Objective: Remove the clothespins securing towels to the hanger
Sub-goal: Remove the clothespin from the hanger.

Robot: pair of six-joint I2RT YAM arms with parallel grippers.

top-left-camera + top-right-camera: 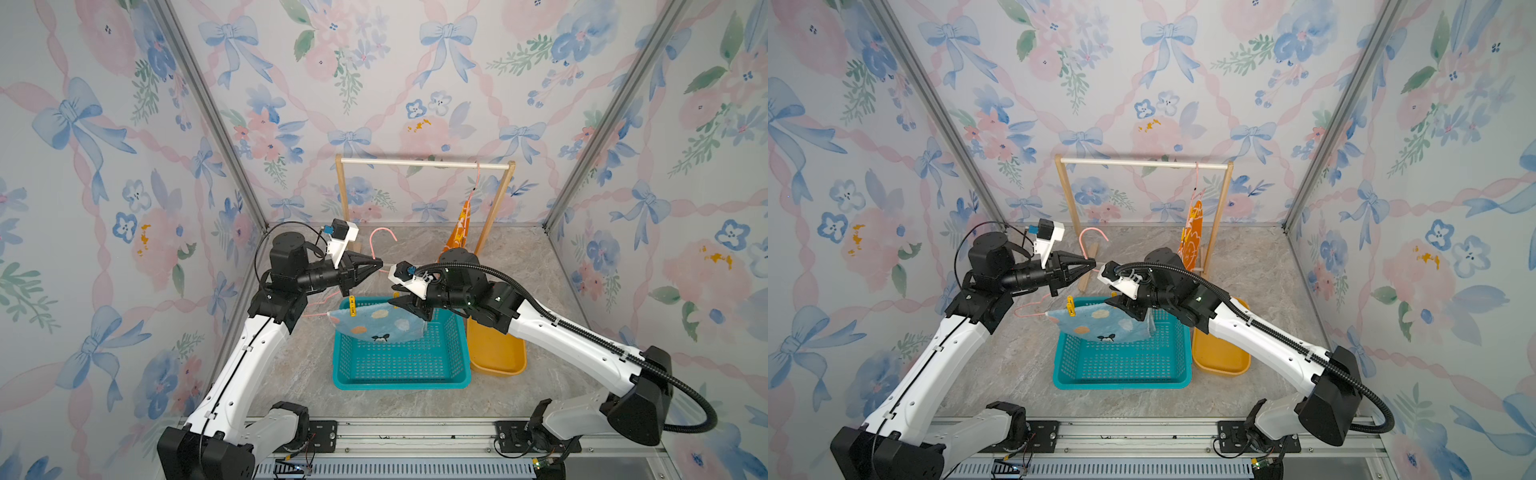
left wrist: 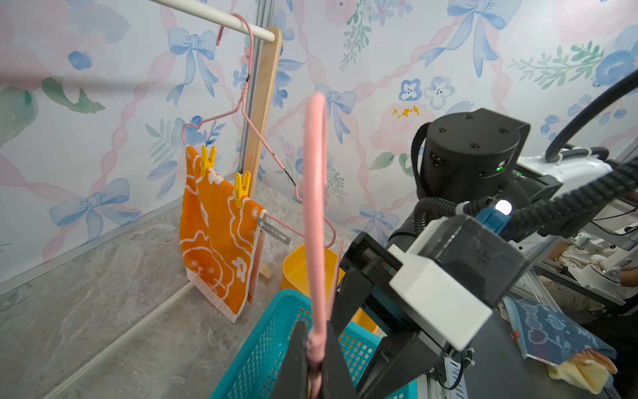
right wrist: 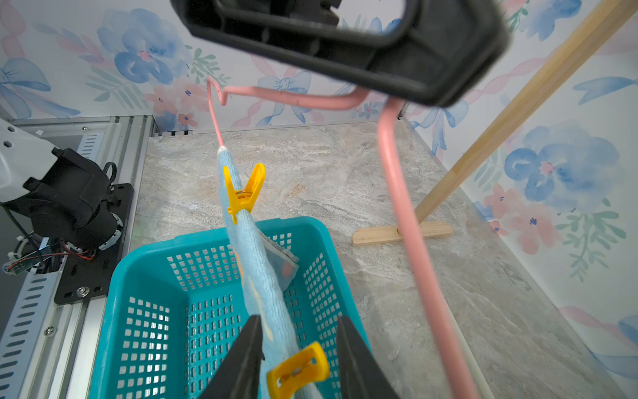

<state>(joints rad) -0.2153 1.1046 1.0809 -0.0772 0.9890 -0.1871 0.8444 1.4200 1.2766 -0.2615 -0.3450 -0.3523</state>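
Observation:
My left gripper (image 1: 380, 264) (image 2: 316, 349) is shut on the neck of a pink hanger (image 2: 316, 207) (image 3: 411, 241), which it holds over the teal basket. The light blue spotted towel (image 1: 382, 326) (image 3: 262, 276) hangs from that hanger. One yellow clothespin (image 1: 353, 306) (image 3: 243, 193) pins it near the far end. My right gripper (image 1: 401, 305) (image 3: 298, 319) is open, its jaws either side of a second clothespin (image 3: 298, 368) with small gaps. The orange towel (image 1: 459, 232) (image 2: 217, 235) hangs on another hanger (image 2: 248, 114) under two clothespins (image 2: 208, 159) (image 2: 241, 188).
The teal basket (image 1: 401, 384) sits mid-table under the blue towel. A yellow-orange tub (image 1: 496, 353) stands at its right, partly under my right arm. The wooden rack (image 1: 424, 165) stands at the back, and patterned walls close in three sides.

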